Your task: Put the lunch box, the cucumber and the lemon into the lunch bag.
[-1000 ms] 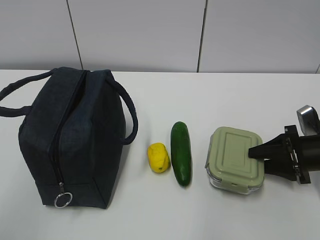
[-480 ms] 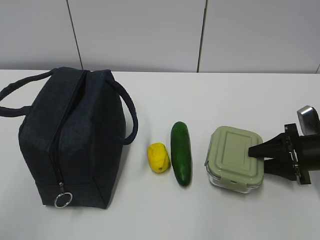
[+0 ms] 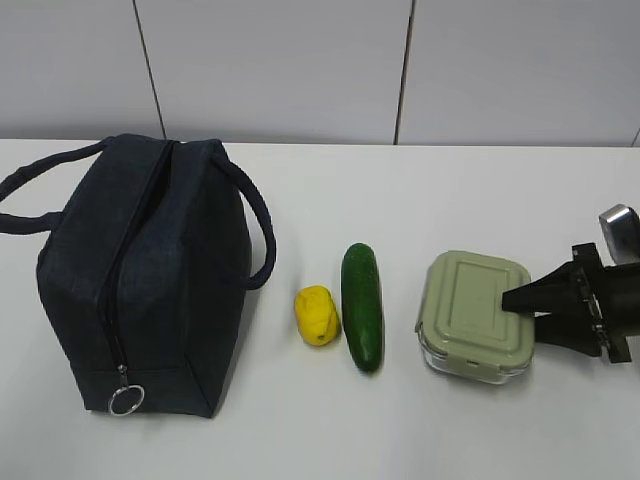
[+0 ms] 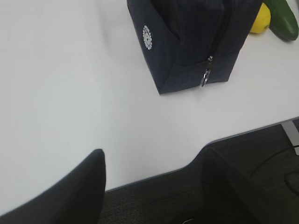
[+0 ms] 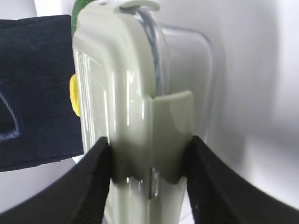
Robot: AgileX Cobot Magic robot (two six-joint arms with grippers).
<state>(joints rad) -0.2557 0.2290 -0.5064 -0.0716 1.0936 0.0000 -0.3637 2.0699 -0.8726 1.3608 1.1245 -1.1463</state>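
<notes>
Jaws of the right gripper [image 5: 148, 182] clamped on the near end of the lunch box [image 3: 473, 314], one finger on the green lid, the other against the clear side by the clip. The grip takes only that end, so the far end overhangs. The box looks low on the worktop [image 3: 330, 440]; whether it is clear of it cannot be told.

Just beyond the box, away from the jaws, lies the cucumber [image 3: 362, 306], apart from it. The lemon [image 3: 317, 314] sits close beside the cucumber on its far side. Farthest off stands the lunch bag [image 3: 140, 275], zipper pull [image 3: 126, 399] at its near lower end, the top seemingly unzipped but the opening narrow.

The left gripper shows a dark finger [image 4: 70, 191] at the worktop edge, well short of the bag; it is part open.

Risks, as judged:
- End-only hold on a smooth lid: the box may pivot or slip.
- A low carry would sweep the cucumber and lemon.
- Narrow, unheld mouth: the box may catch the fabric and shove or tip the bag.
</notes>
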